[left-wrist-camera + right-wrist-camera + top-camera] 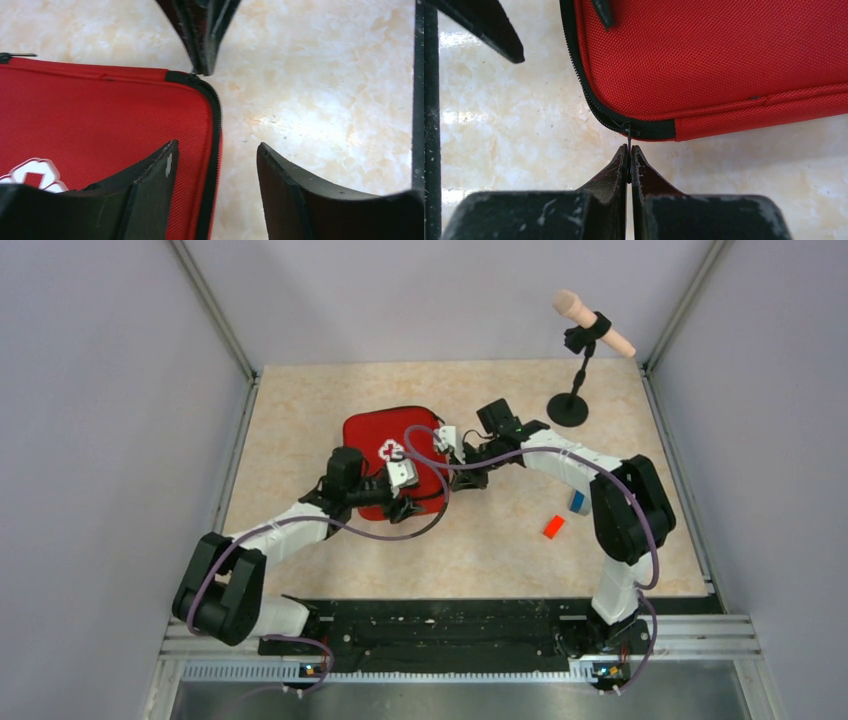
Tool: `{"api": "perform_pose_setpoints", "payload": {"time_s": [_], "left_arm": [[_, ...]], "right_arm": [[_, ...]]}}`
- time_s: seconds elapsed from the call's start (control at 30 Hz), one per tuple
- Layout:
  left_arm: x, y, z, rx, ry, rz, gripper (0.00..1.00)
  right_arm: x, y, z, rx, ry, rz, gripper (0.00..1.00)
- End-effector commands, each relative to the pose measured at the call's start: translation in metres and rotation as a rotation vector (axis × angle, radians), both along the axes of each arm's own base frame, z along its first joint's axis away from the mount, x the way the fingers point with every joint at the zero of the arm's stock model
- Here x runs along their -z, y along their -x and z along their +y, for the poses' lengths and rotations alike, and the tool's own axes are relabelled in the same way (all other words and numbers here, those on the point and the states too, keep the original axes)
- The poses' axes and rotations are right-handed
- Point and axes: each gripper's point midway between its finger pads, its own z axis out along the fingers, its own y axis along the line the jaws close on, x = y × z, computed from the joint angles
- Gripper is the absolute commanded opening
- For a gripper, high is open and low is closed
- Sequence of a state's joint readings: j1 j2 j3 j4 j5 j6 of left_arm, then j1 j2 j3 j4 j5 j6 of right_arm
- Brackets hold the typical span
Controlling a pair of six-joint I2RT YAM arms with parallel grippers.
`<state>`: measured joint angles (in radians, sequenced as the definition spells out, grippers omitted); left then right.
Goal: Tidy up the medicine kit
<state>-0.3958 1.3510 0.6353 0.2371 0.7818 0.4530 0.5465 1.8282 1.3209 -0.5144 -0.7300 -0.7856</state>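
Beige marbled tabletop (480, 560), grey walls (100, 440). Red zippered medicine kit (385, 455) closed, left of centre, off every edge. Wide left gripper (216, 146) straddles its edge; right gripper (629, 148) pinches black zipper pull (628, 132).

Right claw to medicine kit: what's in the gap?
Only the thin black zipper pull, running from the corner of the medicine kit into the shut right claw; bare table on either side. The right wrist view shows it.

Robot lab test cell.
Plain grey panel walls (100, 390) box in a worktop (480, 560); aluminium rail (450, 640) carries two robot arms (290, 525); microphone (593, 323) on stand.
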Motion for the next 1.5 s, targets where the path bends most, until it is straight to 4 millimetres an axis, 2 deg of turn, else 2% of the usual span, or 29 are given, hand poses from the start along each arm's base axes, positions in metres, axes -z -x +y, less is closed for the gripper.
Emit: {"api": "perform_pose_setpoints", "payload": {"time_s": [0.0,0.07,0.23,0.33,0.4,0.47,0.67,0.83,0.93,1.1,1.23,1.3,1.47], "left_arm": [[0.008,0.012,-0.008,0.06,-0.031,-0.045,0.65],[0.015,0.01,-0.012,0.037,-0.053,-0.055,0.64],[0.036,0.001,-0.026,-0.018,-0.155,-0.089,0.48],[0.052,-0.001,-0.032,-0.031,-0.218,-0.106,0.27],[0.057,-0.004,-0.035,-0.051,-0.241,-0.129,0.11],[0.055,-0.01,-0.036,-0.083,-0.242,-0.157,0.0],[0.039,-0.027,-0.04,-0.159,-0.204,-0.221,0.0],[0.042,-0.032,-0.041,-0.186,-0.223,-0.235,0.0],[0.04,-0.037,-0.033,-0.232,-0.235,-0.262,0.0],[0.031,-0.045,-0.024,-0.295,-0.237,-0.319,0.0],[0.03,-0.055,-0.023,-0.339,-0.24,-0.326,0.0],[0.028,-0.057,-0.025,-0.346,-0.228,-0.318,0.0],[0.026,-0.053,-0.04,-0.318,-0.19,-0.279,0.0]], "right_arm": [[-0.023,-0.011,0.016,-0.015,-0.091,-0.006,0.0],[-0.022,-0.011,0.016,-0.011,-0.093,0.004,0.0],[-0.027,-0.005,0.014,-0.01,-0.102,0.012,0.0],[-0.029,0.0,0.011,-0.01,-0.101,0.006,0.0],[-0.031,0.005,0.009,-0.014,-0.106,0.009,0.0],[-0.031,0.011,0.008,-0.018,-0.116,0.027,0.0],[-0.03,0.045,0.016,-0.064,-0.161,0.153,0.0],[-0.024,0.089,0.035,-0.19,-0.142,0.2,0.0],[-0.018,0.107,0.037,-0.248,-0.099,0.196,0.0],[-0.011,0.122,0.023,-0.266,-0.053,0.229,0.0],[-0.018,0.138,0.02,-0.271,-0.081,0.289,0.0],[-0.026,0.143,0.024,-0.26,-0.116,0.318,0.0],[-0.033,0.135,0.042,-0.176,-0.197,0.388,0.0]]}}
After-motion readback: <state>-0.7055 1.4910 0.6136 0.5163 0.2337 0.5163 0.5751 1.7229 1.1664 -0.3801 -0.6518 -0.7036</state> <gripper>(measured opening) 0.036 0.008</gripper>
